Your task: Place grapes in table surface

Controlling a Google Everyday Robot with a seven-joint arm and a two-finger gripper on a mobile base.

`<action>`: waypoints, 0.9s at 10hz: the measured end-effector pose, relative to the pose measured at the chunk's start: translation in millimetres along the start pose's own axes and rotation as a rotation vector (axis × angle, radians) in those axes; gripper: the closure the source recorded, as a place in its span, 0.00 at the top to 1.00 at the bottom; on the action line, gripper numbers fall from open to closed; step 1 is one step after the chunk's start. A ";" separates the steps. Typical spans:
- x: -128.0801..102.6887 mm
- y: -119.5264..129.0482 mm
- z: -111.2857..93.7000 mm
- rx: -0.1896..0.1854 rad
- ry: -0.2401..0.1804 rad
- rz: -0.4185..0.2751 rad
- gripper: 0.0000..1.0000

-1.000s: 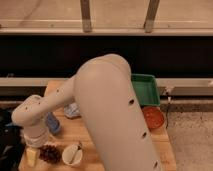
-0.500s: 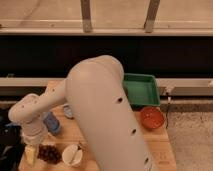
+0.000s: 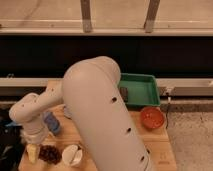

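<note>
The grapes (image 3: pixel 50 153), a dark reddish-purple lumpy cluster, lie on the light-brown wooden table surface (image 3: pixel 150 147) near its front left corner. My big white arm crosses the middle of the view and bends down to the left. Its wrist ends at the gripper (image 3: pixel 33 148), which hangs just left of the grapes, close to them. Whether it touches them is hidden. A pale yellowish piece shows at the gripper's lower end.
A white bowl (image 3: pixel 72 155) sits right of the grapes. A blue can (image 3: pixel 51 123) stands behind them. A green rectangular tray (image 3: pixel 141 90) holding a small dark object lies at the back right. An orange bowl (image 3: pixel 152 118) sits in front of the tray.
The arm has moved only slightly, with the green tray and the orange bowl still in view. The grapes have stayed on the table.
</note>
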 end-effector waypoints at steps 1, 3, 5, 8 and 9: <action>1.0 -0.8 6.6 -0.011 -0.003 -0.001 0.80; 4.1 -1.8 23.6 -0.035 -0.001 -0.003 0.80; 6.0 1.0 35.2 -0.051 -0.007 -0.006 0.73; 7.9 -0.1 34.9 -0.047 -0.014 -0.012 0.43; 8.9 -1.2 34.5 -0.048 -0.013 -0.009 0.33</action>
